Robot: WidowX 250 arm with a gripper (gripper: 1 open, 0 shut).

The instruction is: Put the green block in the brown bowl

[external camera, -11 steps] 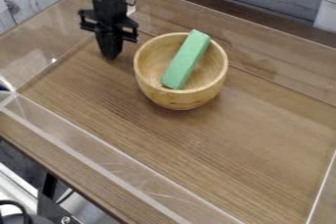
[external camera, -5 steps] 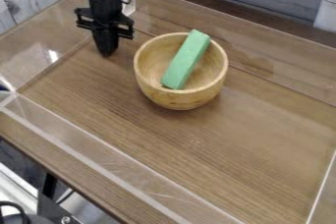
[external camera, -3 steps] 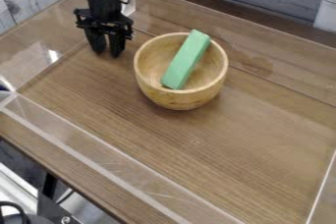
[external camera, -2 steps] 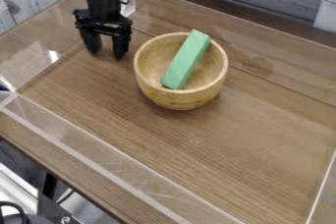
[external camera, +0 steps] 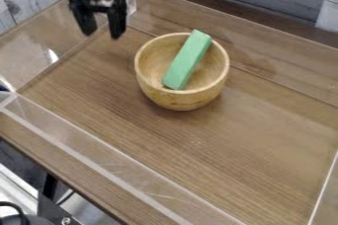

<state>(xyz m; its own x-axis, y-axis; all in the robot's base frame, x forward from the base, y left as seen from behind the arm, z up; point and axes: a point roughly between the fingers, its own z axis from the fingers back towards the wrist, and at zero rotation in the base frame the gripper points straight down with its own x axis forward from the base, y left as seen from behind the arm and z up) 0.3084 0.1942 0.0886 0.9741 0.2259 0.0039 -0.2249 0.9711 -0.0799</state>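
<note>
Spreading wider and sitting slightly farther toward the back wall than a moment ago, the dark gripper (external camera: 102,22) is now showing its fingers apart, holding nothing, at the far left of the wooden table (external camera: 218,165). The green block (external camera: 188,60) is resting in the brown bowl (external camera: 183,99), tilting upward with its upper end reaching the far rim; neither is showing any shift. The placing is looking complete, so good handling is now meaning restraint: keeping the jaws open, staying well apart from the bowl and avoiding any sweep across the block's raised end, where a brush could be tipping it out. Nothing is calling for a regrasp while the bowl is supporting the block.
</note>
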